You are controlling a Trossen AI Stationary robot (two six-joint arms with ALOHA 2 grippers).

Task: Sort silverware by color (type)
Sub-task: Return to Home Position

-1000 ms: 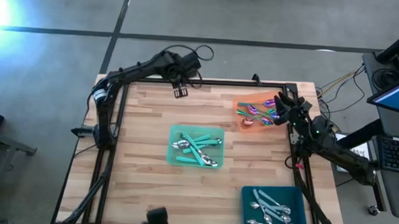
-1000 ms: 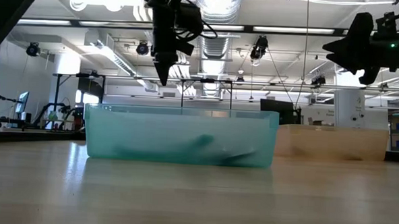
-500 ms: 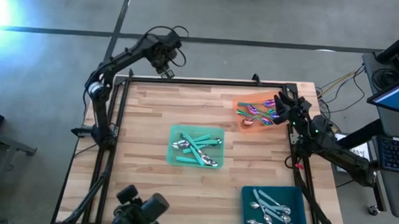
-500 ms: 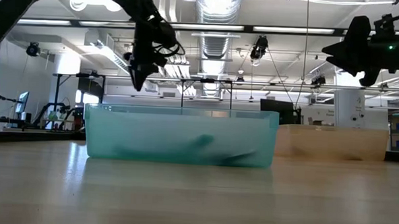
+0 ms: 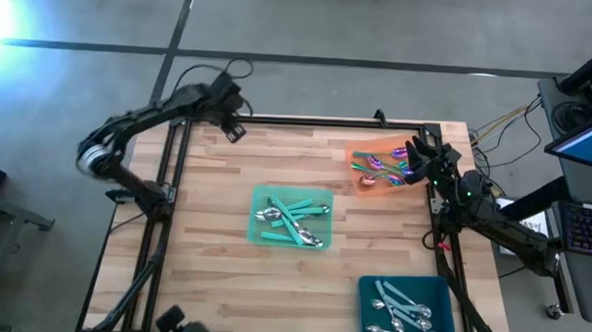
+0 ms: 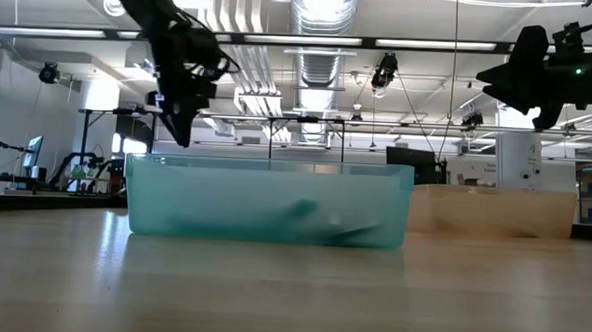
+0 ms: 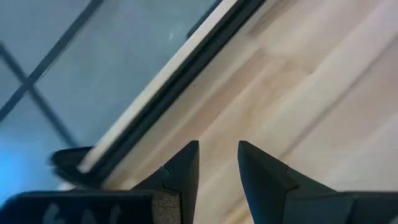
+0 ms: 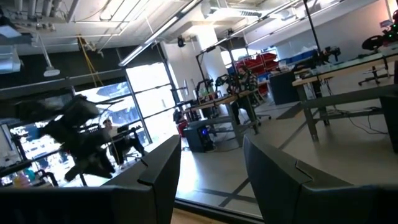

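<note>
Empty, narrow-gapped left gripper [image 5: 233, 132] hangs nearer; teal-handled silver spoons [image 5: 292, 218] lie at its five o'clock. Wide, empty right gripper [image 5: 417, 151] waits above flat orange plastic tray [image 5: 357, 152].

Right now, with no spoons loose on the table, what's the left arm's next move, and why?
Probably draw the left gripper back from the table's far left corner to rest: its fingers are empty, and all silverware lies in the green tray, orange tray and teal tray. The right gripper waits over the orange tray.
</note>
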